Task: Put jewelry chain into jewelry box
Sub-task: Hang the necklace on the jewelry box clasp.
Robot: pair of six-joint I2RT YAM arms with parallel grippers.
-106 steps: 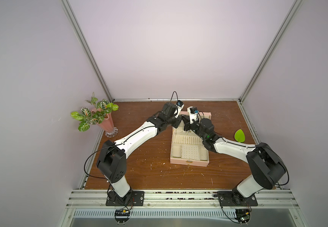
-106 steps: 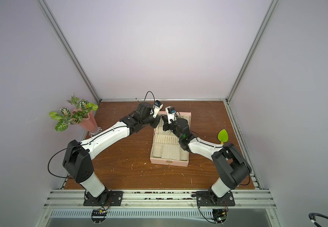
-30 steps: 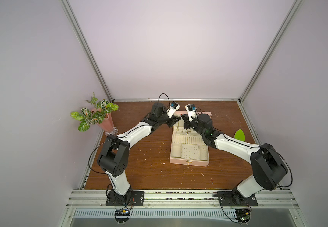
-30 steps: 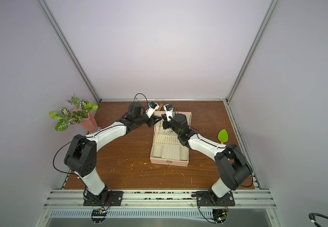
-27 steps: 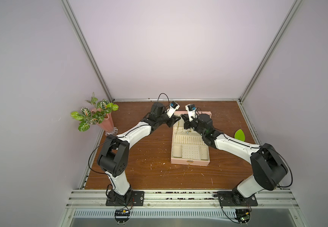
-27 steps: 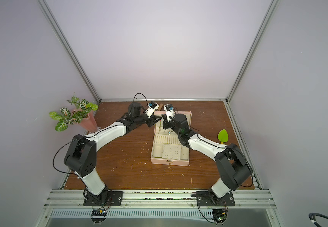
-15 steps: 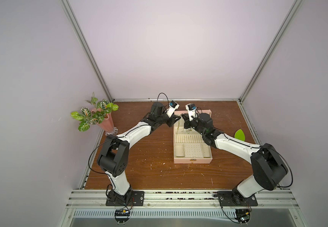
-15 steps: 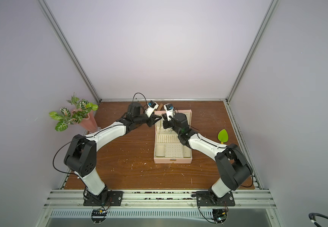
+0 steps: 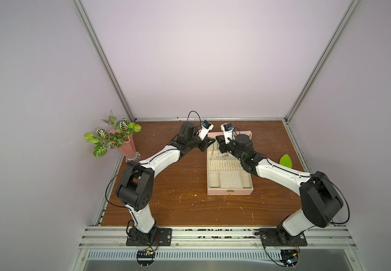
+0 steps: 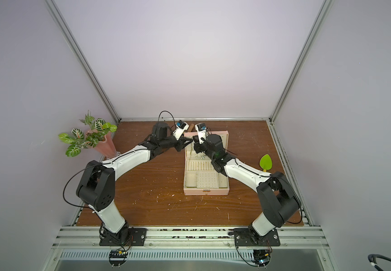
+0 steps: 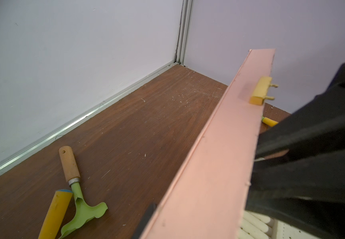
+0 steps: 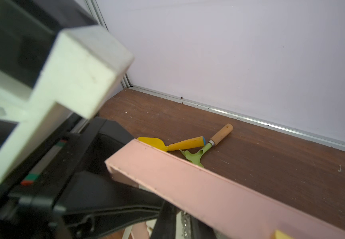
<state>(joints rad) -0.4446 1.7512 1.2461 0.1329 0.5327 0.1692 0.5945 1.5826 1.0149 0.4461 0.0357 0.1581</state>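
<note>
Top views: the box (image 9: 229, 192) (image 10: 205, 192) lies open on the table (image 9: 166, 187), its lid (image 9: 246, 134) upright at the far end. The left gripper (image 9: 209, 142) is at the lid's left corner. The right gripper (image 9: 220, 146) reaches in against the lid's inner face. The chain (image 9: 218, 152) (image 10: 191, 150) hangs thin against the lid's cream inside, just beside the right gripper; it is too small to tell whether it is held.

Left wrist view: the left gripper's 2 fingers (image 11: 312, 144) straddle the lid (image 11: 219, 155), narrowly parted and clamped on its edge. 2 garden tools (image 11: 82, 209) lie beyond it.

Right wrist view: the lid (image 12: 209, 186) crosses the frame. The right gripper's fingers are mostly hidden, but they stand slightly apart.
</note>
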